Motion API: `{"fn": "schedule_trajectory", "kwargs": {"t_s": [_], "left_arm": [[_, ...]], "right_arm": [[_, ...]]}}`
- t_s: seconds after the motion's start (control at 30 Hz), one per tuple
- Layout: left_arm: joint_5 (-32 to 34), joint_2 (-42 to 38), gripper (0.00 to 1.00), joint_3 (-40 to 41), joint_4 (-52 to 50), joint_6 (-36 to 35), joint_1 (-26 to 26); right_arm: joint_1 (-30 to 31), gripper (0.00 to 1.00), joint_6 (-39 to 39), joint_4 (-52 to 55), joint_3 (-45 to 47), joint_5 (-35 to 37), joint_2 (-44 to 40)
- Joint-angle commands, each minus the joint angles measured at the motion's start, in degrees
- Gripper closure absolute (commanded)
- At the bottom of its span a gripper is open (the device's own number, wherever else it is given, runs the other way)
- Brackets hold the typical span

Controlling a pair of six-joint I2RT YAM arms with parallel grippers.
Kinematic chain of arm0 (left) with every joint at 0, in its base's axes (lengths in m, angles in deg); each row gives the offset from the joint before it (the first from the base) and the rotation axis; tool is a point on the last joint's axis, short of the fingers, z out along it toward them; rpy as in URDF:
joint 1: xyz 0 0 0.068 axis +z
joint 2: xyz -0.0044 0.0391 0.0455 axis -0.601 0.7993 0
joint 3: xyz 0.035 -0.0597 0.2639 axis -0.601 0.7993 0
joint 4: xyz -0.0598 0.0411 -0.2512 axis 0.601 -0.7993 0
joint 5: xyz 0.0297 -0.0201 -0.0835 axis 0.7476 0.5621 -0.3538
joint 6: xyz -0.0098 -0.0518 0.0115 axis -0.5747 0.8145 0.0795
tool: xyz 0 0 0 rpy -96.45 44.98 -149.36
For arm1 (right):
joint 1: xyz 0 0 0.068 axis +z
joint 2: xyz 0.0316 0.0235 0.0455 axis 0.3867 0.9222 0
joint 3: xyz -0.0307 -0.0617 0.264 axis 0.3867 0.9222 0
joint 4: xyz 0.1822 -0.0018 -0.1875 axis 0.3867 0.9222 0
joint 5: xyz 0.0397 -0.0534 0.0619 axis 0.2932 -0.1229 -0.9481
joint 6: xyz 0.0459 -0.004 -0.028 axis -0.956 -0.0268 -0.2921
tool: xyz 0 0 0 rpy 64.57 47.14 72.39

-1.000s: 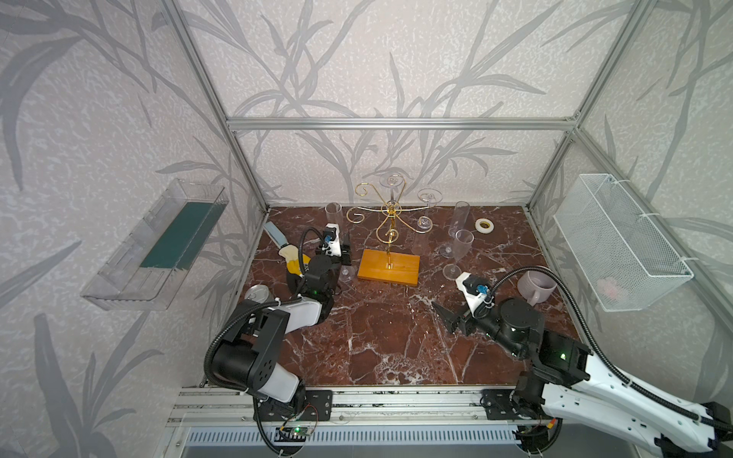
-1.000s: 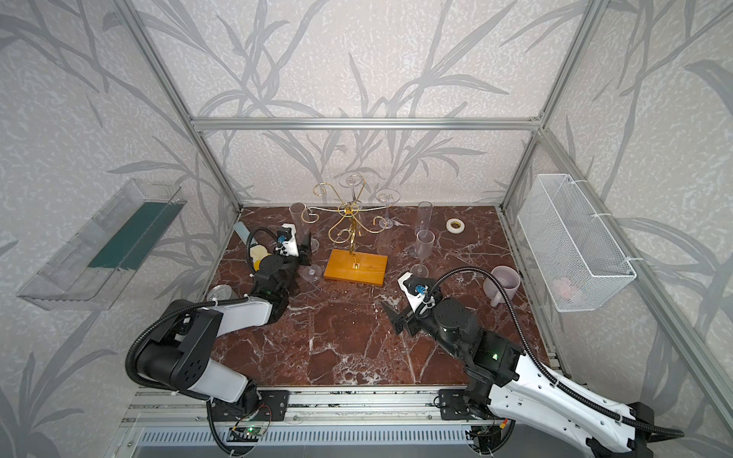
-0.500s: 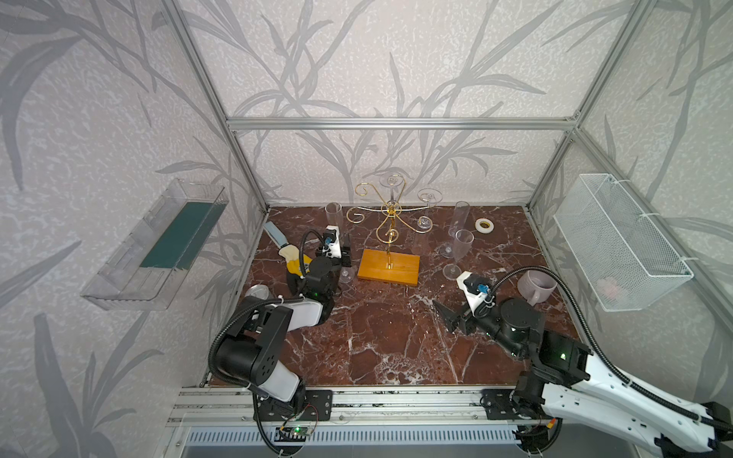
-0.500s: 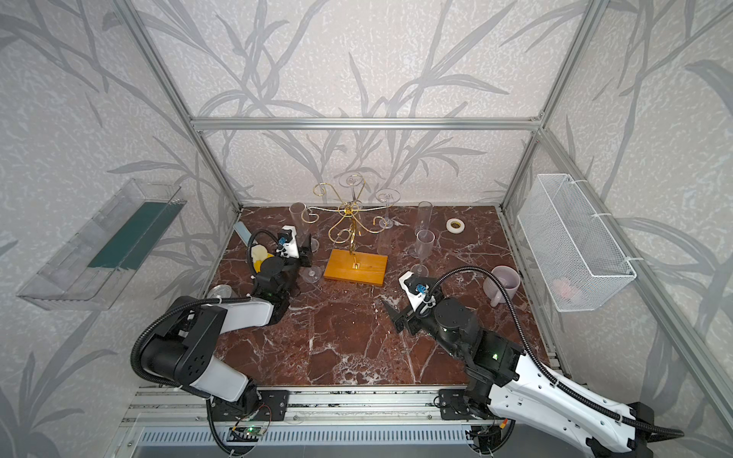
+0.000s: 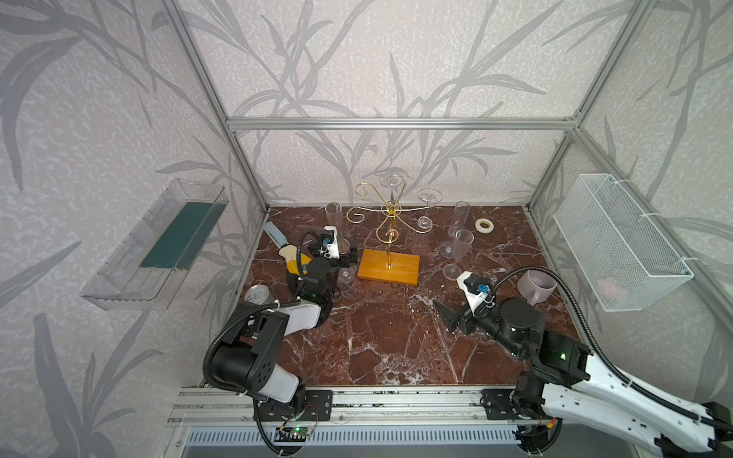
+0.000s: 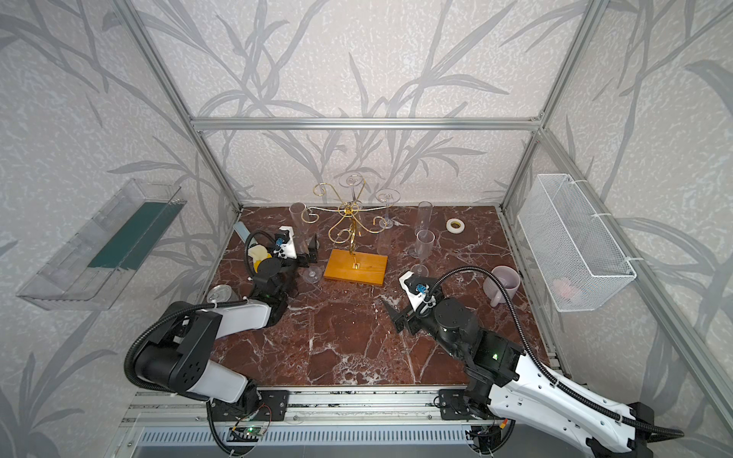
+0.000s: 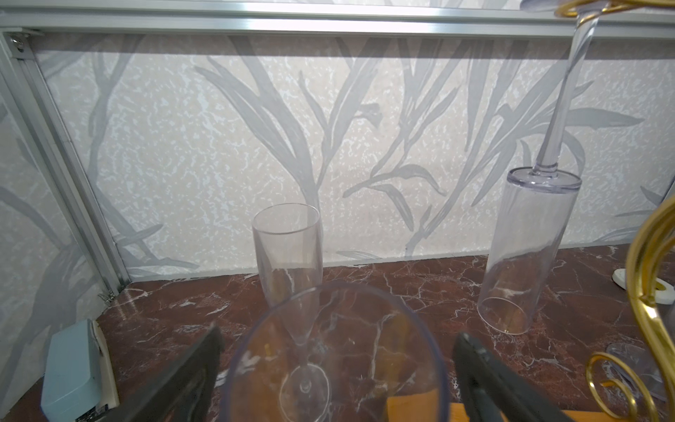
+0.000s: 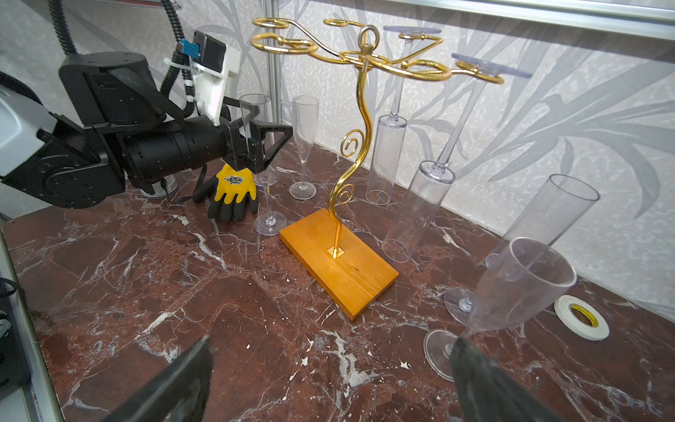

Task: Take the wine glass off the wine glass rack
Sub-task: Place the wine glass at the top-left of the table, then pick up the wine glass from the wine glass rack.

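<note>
**On the red marble, the left jaws let go**

Dark red marble tabletop, leaf-print walls all round, and on the left comes the change: the left gripper has just sprung from a half-closed pinch to full width. The wine glass stands upright between those jaws on its own foot, gripped by nothing. By my reading it is off the wine glass rack and set down. What remains is backing out without clipping it.

The left wrist view shows what nothing else does: the rim fills the gap, with only a sliver of clearance to each of the fingers. The right wrist view supplies the rest. The foot sits flat on the marble just below the jaws, close beside the rack's wooden base, and two more glasses hang upside down beyond the stem. In both top views the clear bowl barely registers.

Far right, the right gripper hovers wide open, nothing between its jaws but bare marble.
</note>
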Motion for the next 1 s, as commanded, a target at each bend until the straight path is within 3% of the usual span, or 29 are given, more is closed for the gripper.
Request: {"fn": "schedule_trajectory", "kwargs": {"t_s": [0.0, 0.23, 0.33, 0.5, 0.73, 0.83, 0.97], "left_arm": [[1.68, -4.12, 0.01, 0.81, -1.45, -0.3, 0.27], [3.93, -16.33, 0.01, 1.43, -13.92, 3.52, 0.27], [6.46, -22.87, 0.01, 1.24, -21.91, 5.81, 0.27], [10.39, -35.57, 0.01, 0.21, -38.46, 9.59, 0.32], [6.74, -48.57, 0.01, -2.59, -57.97, 13.96, 0.36], [5.46, -52.2, 0.01, -3.04, -62.78, 15.54, 0.31], [3.3, -55.2, 0.01, -3.13, -67.37, 17.09, 0.36]], "right_arm": [[0.18, 0.01, 0.53, -1.49, 0.48, 0.39, -0.98], [0.03, 0.01, 0.34, -3.76, 0.04, 4.89, -0.56], [-2.06, 0.01, -3.83, -2.36, -3.41, 7.89, 0.97], [-12.96, 0.01, -7.38, 4.04, -14.63, -5.55, 7.35], [-23.74, 0.01, -11.99, 5.54, -31.07, -17.31, 21.78], [-28.35, 0.01, -13.44, 3.78, -36.28, -27.21, 27.81], [-36.88, 0.17, -22.08, -3.8, -39.12, -39.07, 34.42]]}}
